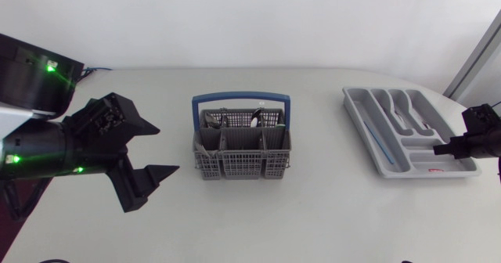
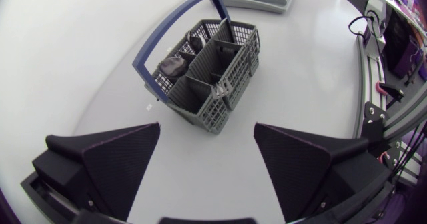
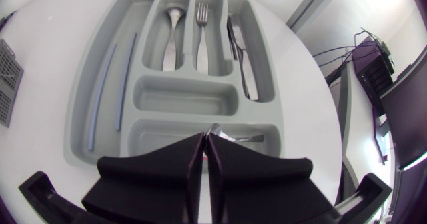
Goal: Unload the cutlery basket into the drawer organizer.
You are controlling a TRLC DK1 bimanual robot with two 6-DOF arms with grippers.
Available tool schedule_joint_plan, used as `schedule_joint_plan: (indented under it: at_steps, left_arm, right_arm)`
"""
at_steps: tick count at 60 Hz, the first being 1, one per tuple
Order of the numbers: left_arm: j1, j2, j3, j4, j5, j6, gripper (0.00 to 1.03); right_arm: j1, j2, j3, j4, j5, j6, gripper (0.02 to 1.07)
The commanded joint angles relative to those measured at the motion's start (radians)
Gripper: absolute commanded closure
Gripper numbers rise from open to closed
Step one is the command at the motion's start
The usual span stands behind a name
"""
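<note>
The cutlery basket (image 1: pixel 241 163) stands mid-table and is not yet empty: a few pieces of cutlery (image 1: pixel 254 120) show in its rear compartments. My left gripper (image 2: pixel 207 134) hangs released beside it, fingers wide, with the basket just ahead and nothing between them.

Well apart, at the right, the drawer organizer (image 1: pixel 362 130) already holds a spoon (image 3: pixel 172 31), a fork (image 3: pixel 200 29), knives (image 3: pixel 241 61) and 2 blue sticks (image 3: pixel 100 101). My right gripper (image 3: pixel 205 139) is over its near wide compartment, fingers clenched almost together. A silver piece (image 3: pixel 243 138) lies at their tips, and I cannot tell whether they pinch it.

I judge this a drop-off step. Next the right gripper needs to clear the tray, then the left must line up over 1 handle in the basket.
</note>
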Motion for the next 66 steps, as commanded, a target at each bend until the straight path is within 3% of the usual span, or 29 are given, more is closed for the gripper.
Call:
schedule_joint_plan:
  at_steps: [1, 14, 27, 40, 55, 66]
  left_arm:
    - [-0.007, 0.013, 0.039, -0.014, 0.000, -0.021, 0.06]
    - [-0.010, 0.027, 0.053, -0.017, 0.000, -0.021, 0.06]
    - [-0.016, 0.039, 0.070, -0.014, -0.002, -0.019, 0.06]
    - [-0.018, 0.039, 0.076, 0.015, -0.005, 0.009, 0.06]
    - [-0.019, 0.055, 0.093, 0.031, -0.020, 0.085, 0.06]
    - [-0.067, 0.036, 0.088, -0.001, -0.019, 0.179, 0.06]
  right_arm:
    - [0.002, 0.046, -0.021, 0.017, 0.022, -0.007, 1.01]
    - [0.040, 0.063, -0.053, 0.045, 0.048, 0.013, 1.00]
    - [0.066, 0.055, -0.064, 0.046, 0.054, 0.024, 0.63]
    - [0.080, -0.028, -0.064, 0.018, 0.057, 0.036, 0.46]
    - [0.129, -0.267, -0.100, -0.129, -0.056, 0.029, 0.40]
    - [0.265, -0.439, -0.137, -0.241, -0.078, 0.049, 0.38]
